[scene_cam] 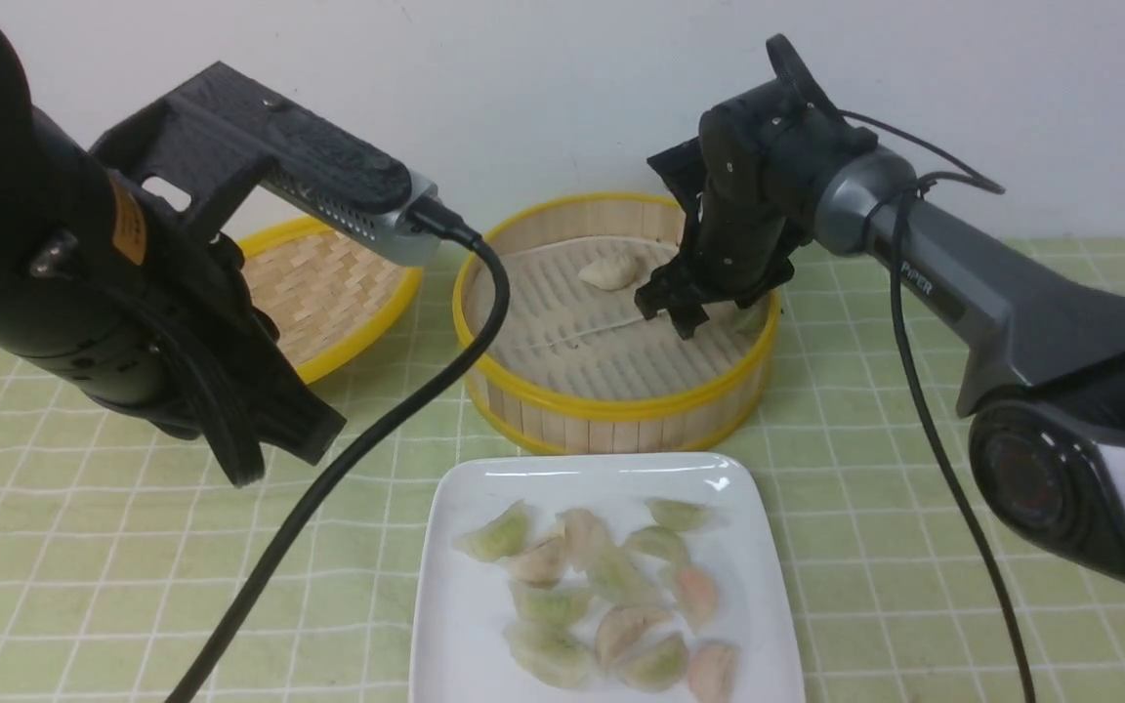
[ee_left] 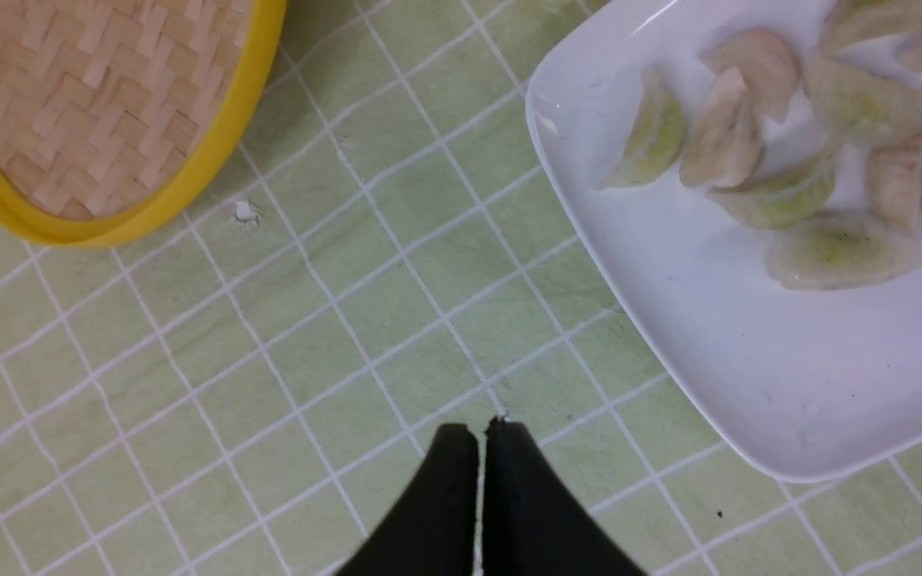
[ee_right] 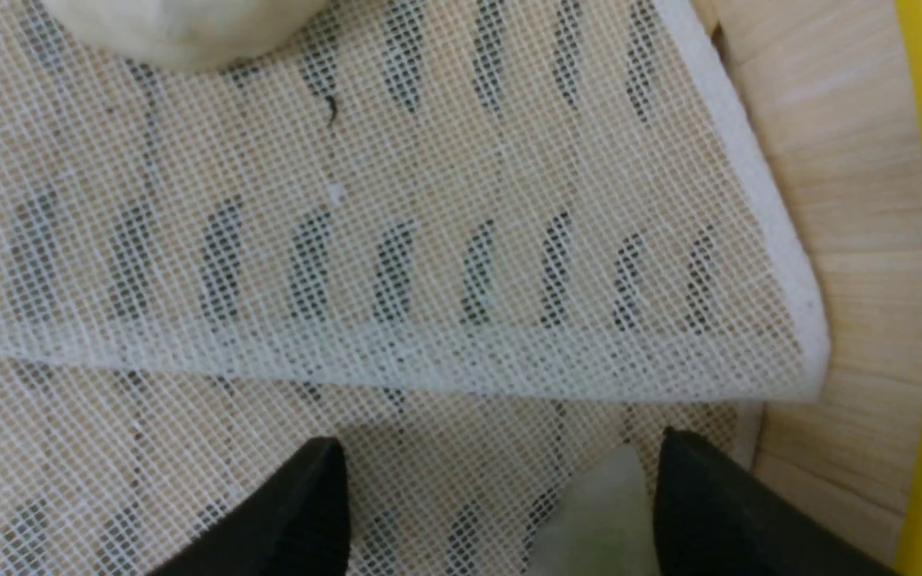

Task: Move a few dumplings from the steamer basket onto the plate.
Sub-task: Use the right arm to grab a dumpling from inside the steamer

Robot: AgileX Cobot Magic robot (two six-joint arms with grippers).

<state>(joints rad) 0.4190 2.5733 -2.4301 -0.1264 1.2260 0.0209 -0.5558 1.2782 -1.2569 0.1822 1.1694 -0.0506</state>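
Observation:
The steamer basket (scene_cam: pixel 621 400) stands at the table's middle back, with a pale liner sheet (ee_right: pixel 397 264). An off-white dumpling (scene_cam: pixel 609 270) lies at its back, also in the right wrist view (ee_right: pixel 181 24). A pale green dumpling (scene_cam: pixel 748 317) lies by its right wall. My right gripper (scene_cam: pixel 668 310) is open inside the basket, and the green dumpling (ee_right: pixel 601 520) sits between its fingers, against one fingertip (ee_right: pixel 701 496). The white plate (scene_cam: pixel 470 605) in front holds several dumplings (scene_cam: pixel 611 596). My left gripper (ee_left: pixel 481 432) is shut and empty over the cloth left of the plate (ee_left: pixel 749 376).
A shallow woven lid (scene_cam: pixel 328 288) with a yellow rim lies left of the basket, also in the left wrist view (ee_left: pixel 101 104). A green checked tablecloth (scene_cam: pixel 914 547) covers the table. A black cable (scene_cam: pixel 348 459) runs from the left arm across the cloth beside the plate.

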